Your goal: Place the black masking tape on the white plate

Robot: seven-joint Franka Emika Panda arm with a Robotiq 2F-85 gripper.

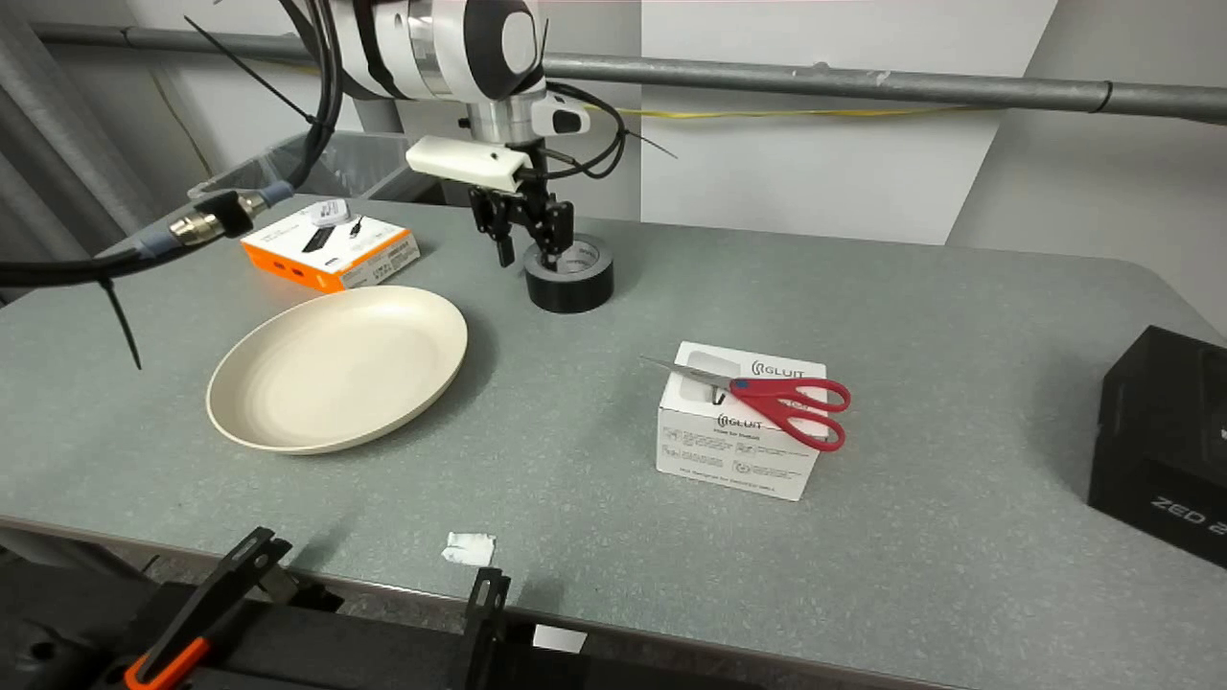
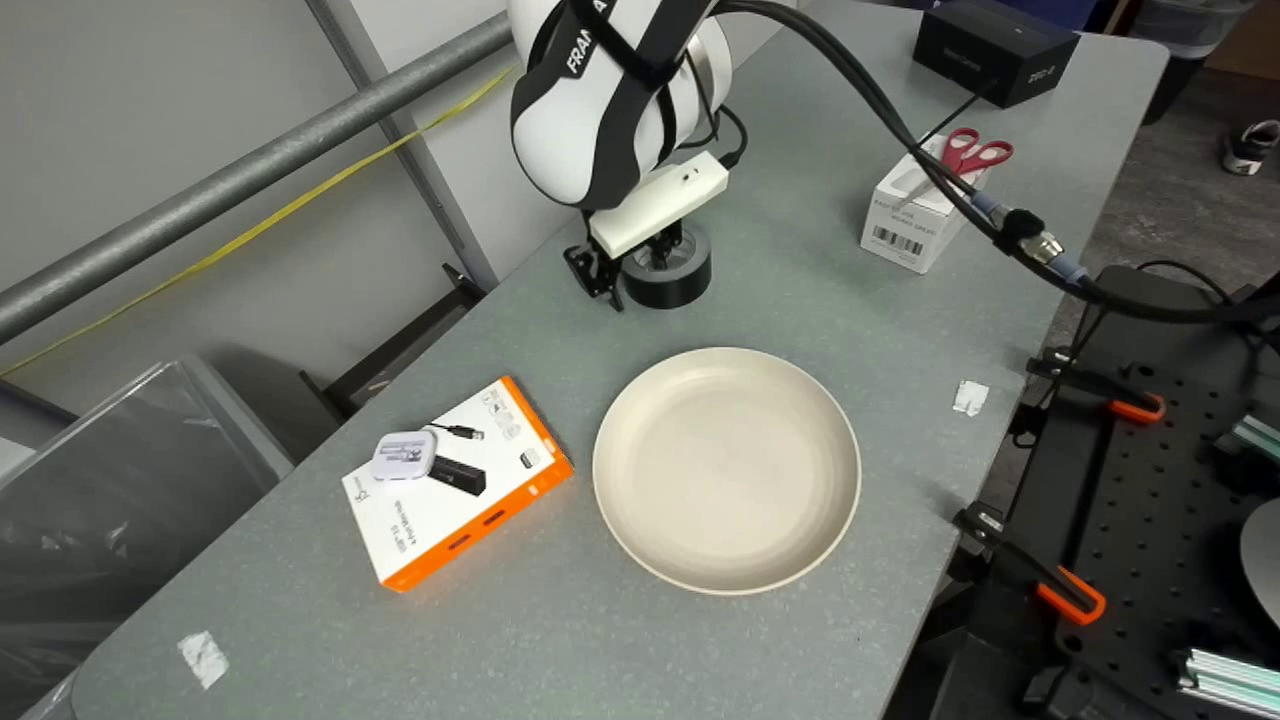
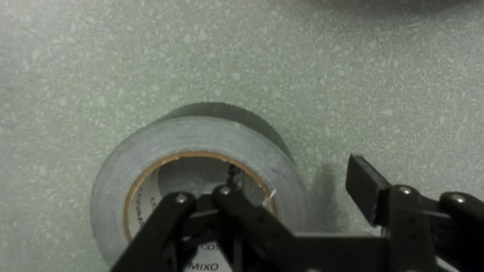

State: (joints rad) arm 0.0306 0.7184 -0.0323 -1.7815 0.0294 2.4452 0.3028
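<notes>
Stretching across both exterior views: a grey worktop (image 1: pixel 959 383) and what is set on it

Above the worktop a white-and-black robot arm (image 2: pixel 555 150) is seen. The white plate (image 1: pixel 335 369) is laid face up below. A black box (image 1: pixel 1165 441) marked ZED is placed well apart from it; an orange-and-white box (image 2: pixel 460 520) is laid flat near it. The tool (image 1: pixel 527 257) is held low over the worktop, its fingers spread well apart. Between the white plate and the black box a white box (image 1: pixel 733 455) is stood, and across its top red-handled scissors (image 1: pixel 754 386) are rested. The black masking tape (image 1: pixel 570 294) is laid flat on the worktop, near the white plate but off it; one finger is held in or just above its hollow, the other outside; contact cannot be told. On the orange-and-white box a small white case (image 2: pixel 403 455) is rested.
</notes>
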